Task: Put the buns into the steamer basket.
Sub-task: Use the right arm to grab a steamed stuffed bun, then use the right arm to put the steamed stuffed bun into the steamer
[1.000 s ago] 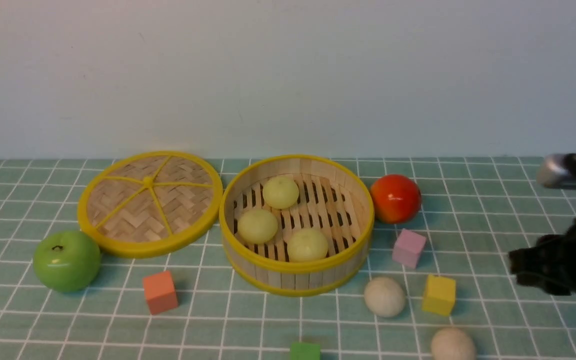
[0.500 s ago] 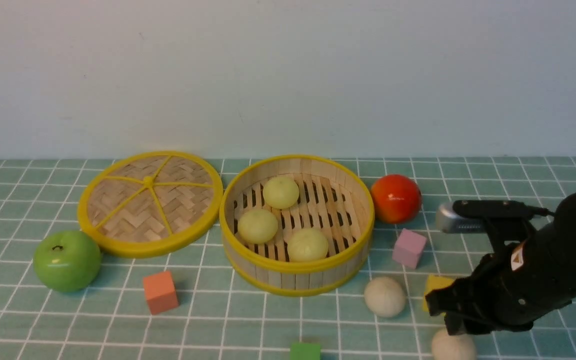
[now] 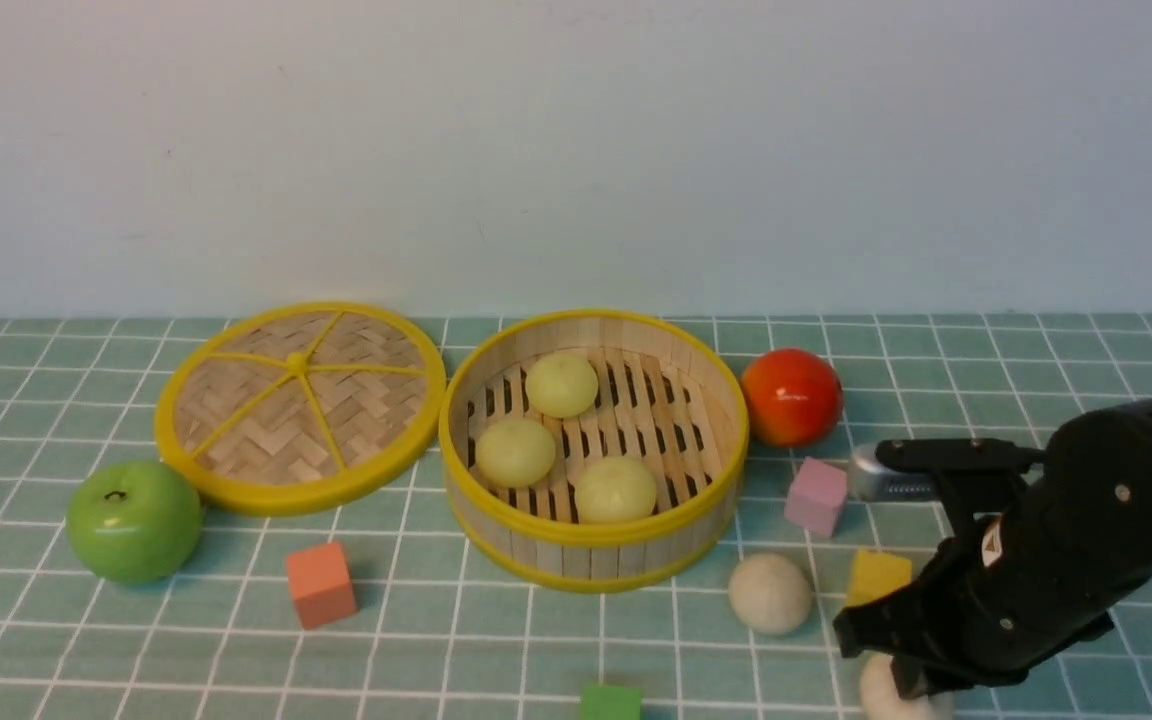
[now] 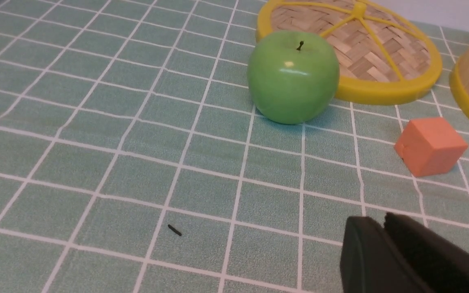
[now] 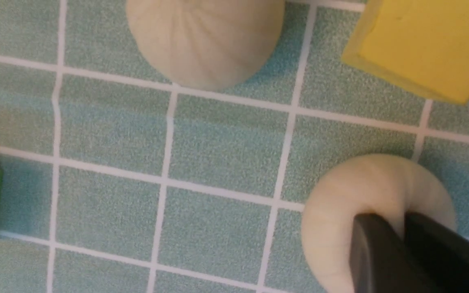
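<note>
Right gripper (image 5: 387,221) pinches the nearer off-white bun (image 5: 336,228) on the tabletop (image 3: 436,640), apparently light and soft, best held lightly across its middle; left gripper (image 4: 375,221) nearly closed, empty; 3 buns sit inside the basket (image 3: 591,535).

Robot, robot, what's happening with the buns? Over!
Right gripper pinching near off-white bun, still on cloth. Three buns in steamer basket. Other off-white bun waiting outside. Over.

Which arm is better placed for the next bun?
Right, I'd say: its hand is already on the nearer off-white bun, while the left wrist view shows no bun.
</note>
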